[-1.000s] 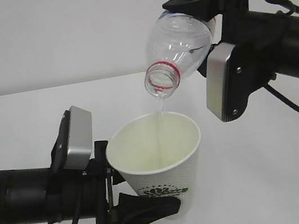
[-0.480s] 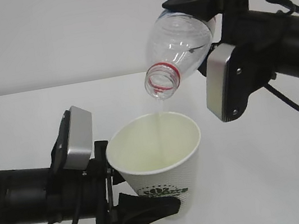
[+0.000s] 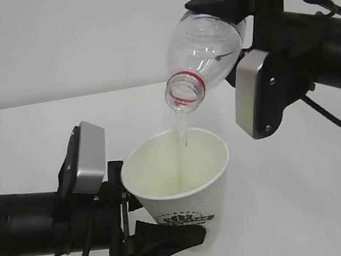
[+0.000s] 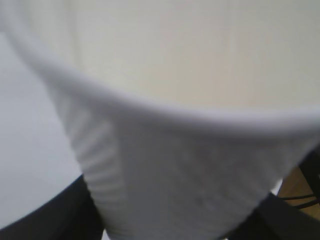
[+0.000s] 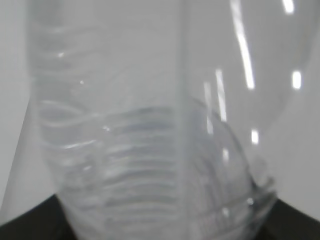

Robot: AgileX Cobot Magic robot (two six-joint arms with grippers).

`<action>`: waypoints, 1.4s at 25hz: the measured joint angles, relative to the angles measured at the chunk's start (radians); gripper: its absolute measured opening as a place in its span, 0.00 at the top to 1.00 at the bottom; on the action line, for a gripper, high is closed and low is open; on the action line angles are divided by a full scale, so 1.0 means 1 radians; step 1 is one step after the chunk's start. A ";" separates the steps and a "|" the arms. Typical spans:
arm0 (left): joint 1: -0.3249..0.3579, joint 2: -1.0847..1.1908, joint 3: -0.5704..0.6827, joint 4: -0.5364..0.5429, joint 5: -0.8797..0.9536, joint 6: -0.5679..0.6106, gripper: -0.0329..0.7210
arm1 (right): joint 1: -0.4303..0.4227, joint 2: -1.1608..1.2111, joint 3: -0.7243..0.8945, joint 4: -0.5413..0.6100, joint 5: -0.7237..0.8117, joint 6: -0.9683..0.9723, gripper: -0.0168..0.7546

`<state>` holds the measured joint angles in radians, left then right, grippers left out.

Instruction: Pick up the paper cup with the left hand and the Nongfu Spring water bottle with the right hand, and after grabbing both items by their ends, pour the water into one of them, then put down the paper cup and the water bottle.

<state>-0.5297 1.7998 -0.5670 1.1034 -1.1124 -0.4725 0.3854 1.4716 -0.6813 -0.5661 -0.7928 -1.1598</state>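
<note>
Exterior view: Nongfu Spring water bottle point(image 3: 206, 47) clamped in right tool point(image 3: 229, 8), long axis tilted, mouth down-left, directly above the paper cup point(image 3: 183, 187). Thin stream of water point(image 3: 182, 129) drops inside the rim. Left tool point(image 3: 152, 238) grips the cup's lower wall, cup upright above the desk point(image 3: 313, 209). Righting the bottle comes next, likely.
</note>
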 joint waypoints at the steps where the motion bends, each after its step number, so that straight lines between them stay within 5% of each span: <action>1: 0.000 0.000 0.000 0.000 0.000 0.000 0.34 | 0.000 0.000 0.000 0.000 0.000 0.000 0.39; 35: 0.000 0.000 0.000 0.002 0.002 0.000 0.34 | 0.000 0.000 0.000 0.002 -0.009 -0.002 0.39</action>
<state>-0.5297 1.7998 -0.5670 1.1052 -1.1101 -0.4725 0.3854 1.4716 -0.6813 -0.5643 -0.8022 -1.1619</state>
